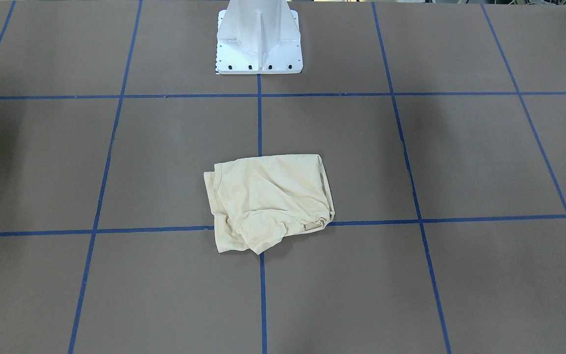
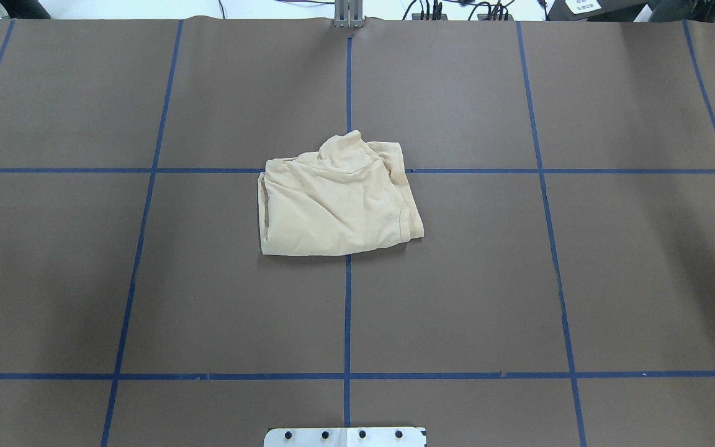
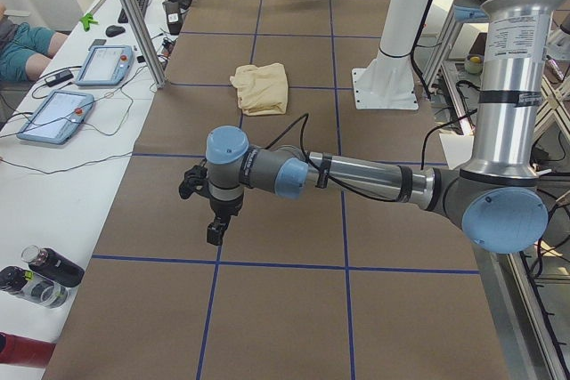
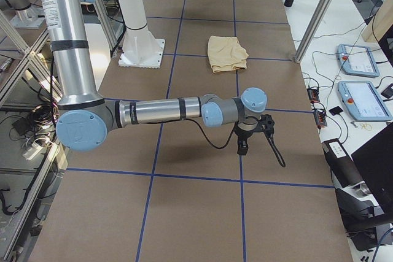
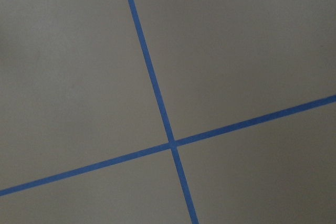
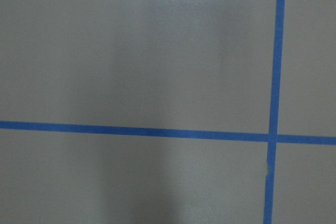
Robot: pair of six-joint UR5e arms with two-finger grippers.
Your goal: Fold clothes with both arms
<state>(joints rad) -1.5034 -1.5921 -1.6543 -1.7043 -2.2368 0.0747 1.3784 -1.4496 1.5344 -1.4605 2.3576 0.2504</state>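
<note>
Pale cream T-shirt point(image 2: 339, 205), a loosely folded bundle astride the table's point(image 2: 146, 279) central blue tape line point(image 2: 347, 298), lies between and well apart from the left gripper point(image 3: 215, 232) and right gripper point(image 4: 243, 146), neither clearly nearer; whether their jaws are parted cannot be told.

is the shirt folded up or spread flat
Folded, roughly: the T-shirt lies as a compact, wrinkled, layered bundle on the table, no sleeves spread out.

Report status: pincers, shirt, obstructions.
Left pincer over bare table, away from T-shirt, open or shut unclear. Right pincer likewise. T-shirt lies folded, rumpled, mid-table. No obstruction visible.
</note>
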